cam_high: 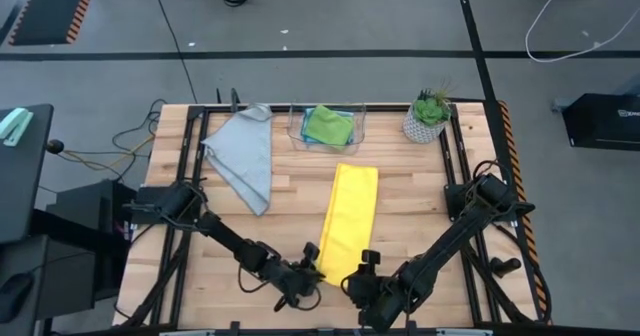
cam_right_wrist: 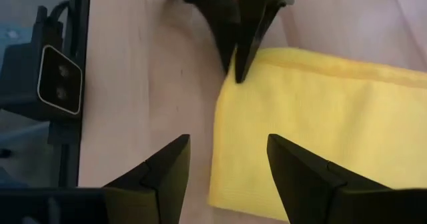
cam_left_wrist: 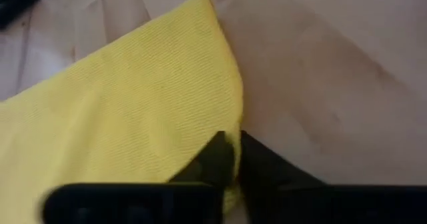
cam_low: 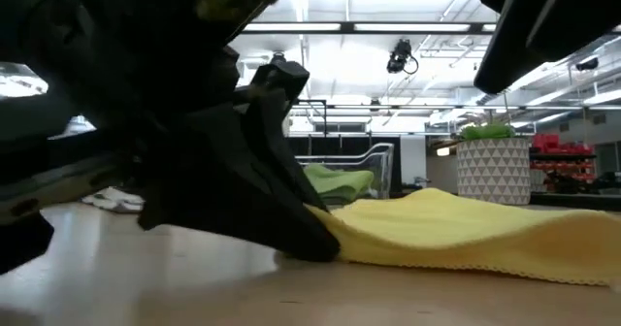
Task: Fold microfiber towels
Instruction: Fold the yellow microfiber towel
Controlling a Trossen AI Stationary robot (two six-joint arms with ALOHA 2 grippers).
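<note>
Yellow towel (cam_high: 349,220) lies as a long folded strip mid-worktop (cam_high: 410,191). Left claw (cam_high: 312,272) pinches its near left corner — fingers (cam_left_wrist: 227,159) pressed together on the edge. Right claw (cam_high: 358,282) spread, hovering over the near right corner. Grey towel (cam_high: 245,154) spread at far left; green towel (cam_high: 328,125) sits in the clear bin (cam_high: 296,131).

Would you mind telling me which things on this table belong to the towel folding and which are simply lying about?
Job:
- yellow microfiber towel, folded long, pinched by the left claw
- grey microfiber towel
- green microfiber towel over a blue one, in the clear bin

Lying about:
- potted plant
</note>
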